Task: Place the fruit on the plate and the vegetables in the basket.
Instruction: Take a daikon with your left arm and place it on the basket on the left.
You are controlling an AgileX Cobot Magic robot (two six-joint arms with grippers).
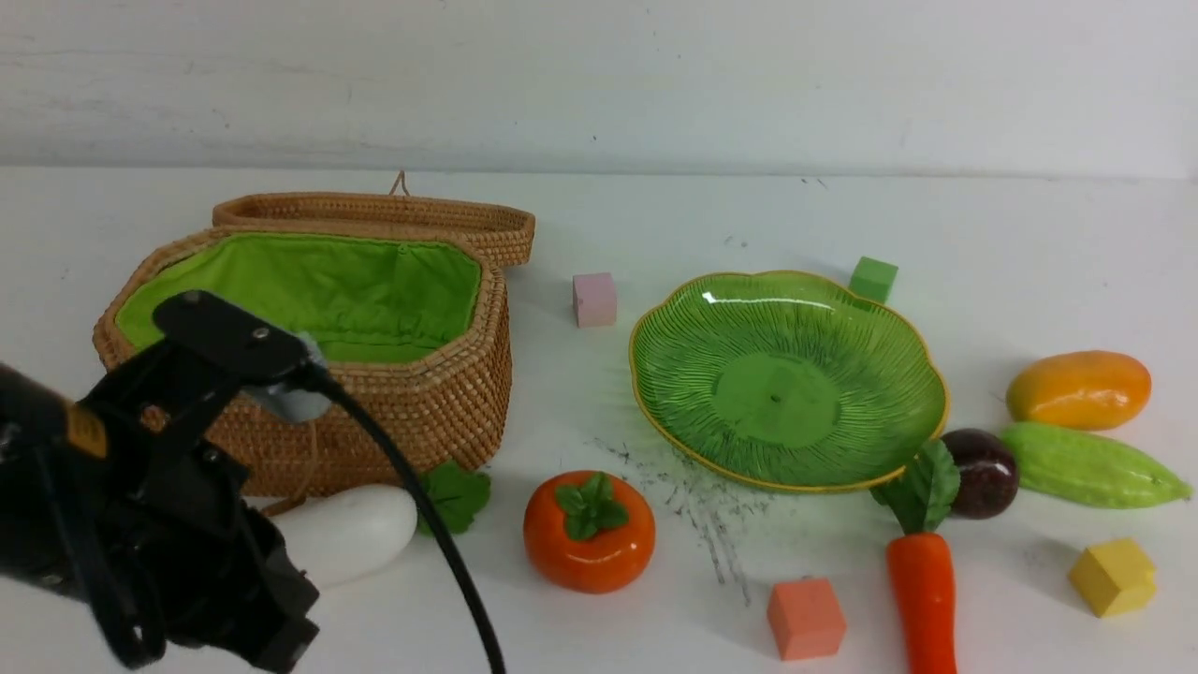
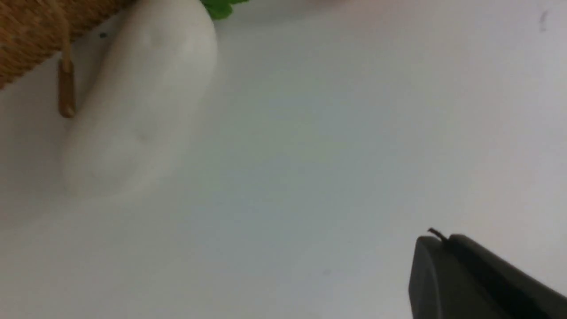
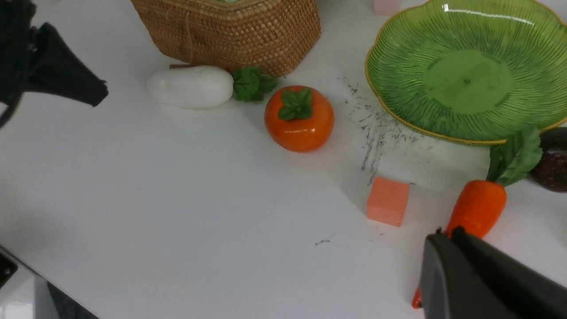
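The wicker basket (image 1: 412, 393) stands open at the left, its green lining bare. The white radish (image 1: 351, 534) lies in front of it, also in the left wrist view (image 2: 141, 102). The persimmon (image 1: 588, 531) sits beside it. The green plate (image 1: 898, 449) is bare. The carrot (image 1: 922, 590), purple ball (image 1: 983, 473), gourd (image 1: 1090, 465) and mango (image 1: 1078, 388) lie to its right. My left gripper (image 2: 436, 239) is shut and empty, above the table beside the radish. My right gripper (image 3: 445, 234) is shut and empty over the carrot's (image 3: 478, 206) thin end.
Foam cubes lie about: pink (image 1: 594, 300) left of the plate, green (image 1: 872, 279) at its far rim, salmon (image 1: 805, 618) left of the carrot, yellow (image 1: 1112, 576) at the right. The basket lid (image 1: 468, 220) lies open behind it. Black scuff marks (image 1: 702, 505) mark the table.
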